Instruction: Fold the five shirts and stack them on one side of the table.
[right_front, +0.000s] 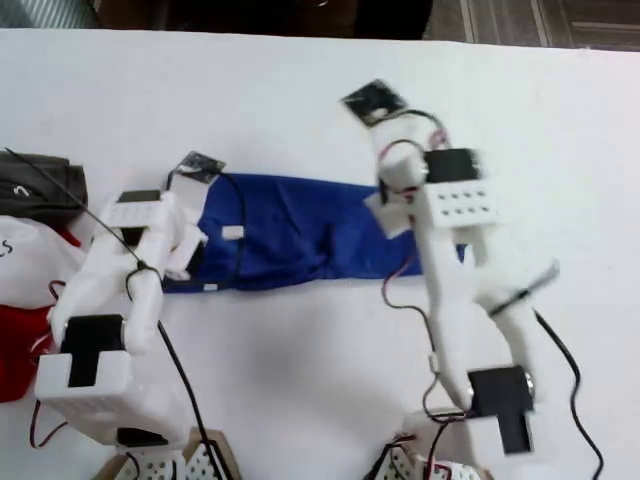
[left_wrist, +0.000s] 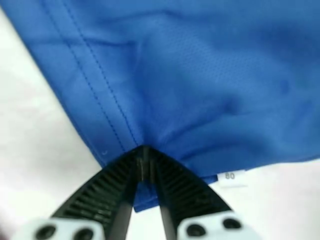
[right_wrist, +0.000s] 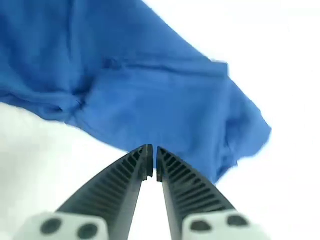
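blue shirt (right_front: 290, 238) hem pinched in closed left gripper (left_wrist: 144, 161); right gripper (right_wrist: 152, 161) jaws together at cloth edge just ahead, hold on it unclear.

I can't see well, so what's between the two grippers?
The blue shirt lies stretched out between the left gripper and the right gripper; the high view shows this.

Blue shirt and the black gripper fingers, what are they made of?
The blue shirt looks like thin, matte sports fabric: tiny mesh holes, stitched hem lines and soft wrinkles show. The black ribbed fingers of the left gripper are probably hard matte plastic, with moulded ridges.
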